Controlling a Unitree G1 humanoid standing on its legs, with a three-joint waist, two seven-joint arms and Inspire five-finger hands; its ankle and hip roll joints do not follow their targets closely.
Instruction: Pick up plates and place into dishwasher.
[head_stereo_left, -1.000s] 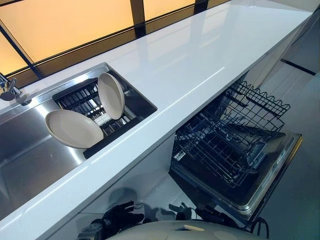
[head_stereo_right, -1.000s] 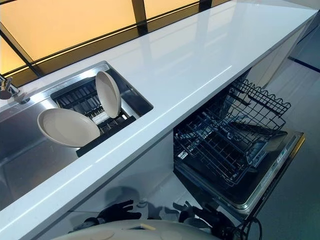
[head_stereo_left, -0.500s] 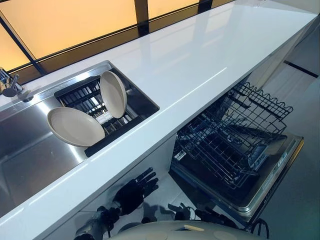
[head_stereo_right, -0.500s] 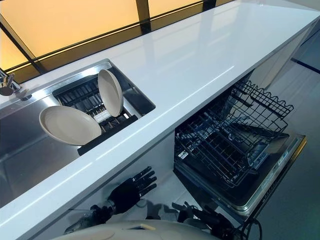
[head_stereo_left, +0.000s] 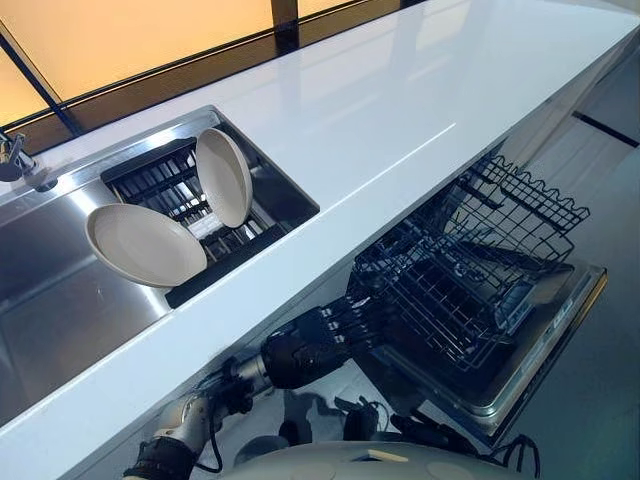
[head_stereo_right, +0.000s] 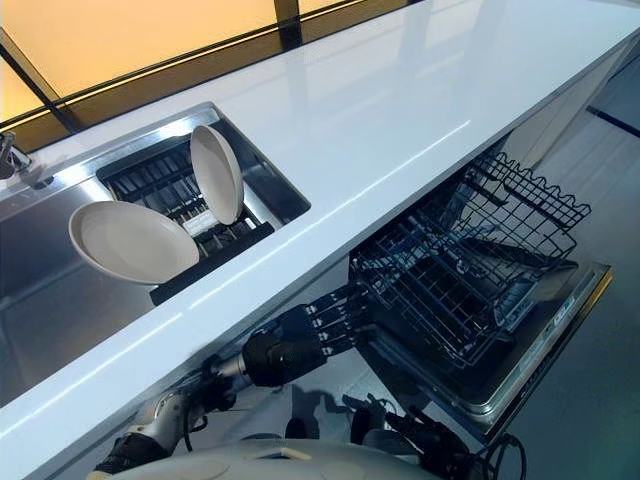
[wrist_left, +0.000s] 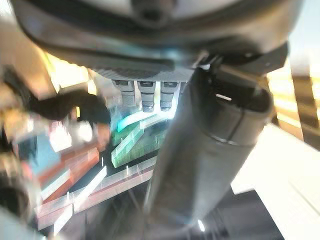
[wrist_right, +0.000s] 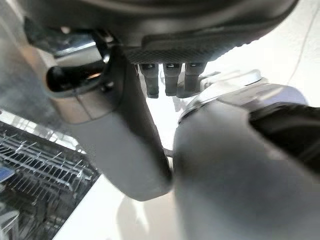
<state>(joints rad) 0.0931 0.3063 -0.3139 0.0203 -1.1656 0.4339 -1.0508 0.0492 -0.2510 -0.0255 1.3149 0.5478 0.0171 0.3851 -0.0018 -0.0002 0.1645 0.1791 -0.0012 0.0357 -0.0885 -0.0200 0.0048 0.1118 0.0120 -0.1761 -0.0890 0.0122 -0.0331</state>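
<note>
While two round cream plates (head_stereo_left: 145, 243) lean in the sink's black rack (head_stereo_left: 190, 205), the left hand (head_stereo_left: 315, 342) reaches empty, fingers straight, under the white surface (head_stereo_left: 400, 110). The black wire dishwasher basket (head_stereo_left: 470, 260) stands just beside its fingertips; the right hand (head_stereo_right: 420, 440) hangs low, fingers relaxed.

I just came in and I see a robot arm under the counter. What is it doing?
The robot is meant to move plates into the dishwasher. Its left hand is raised below the counter's edge, fingers straight, reaching toward the dishwasher rack, and it holds nothing. The right hand hangs low near the floor. Two plates wait in the sink's drying rack: the tilted plate in front and the upright plate behind it. The dishwasher rack is pulled out with no plates in it.
</note>
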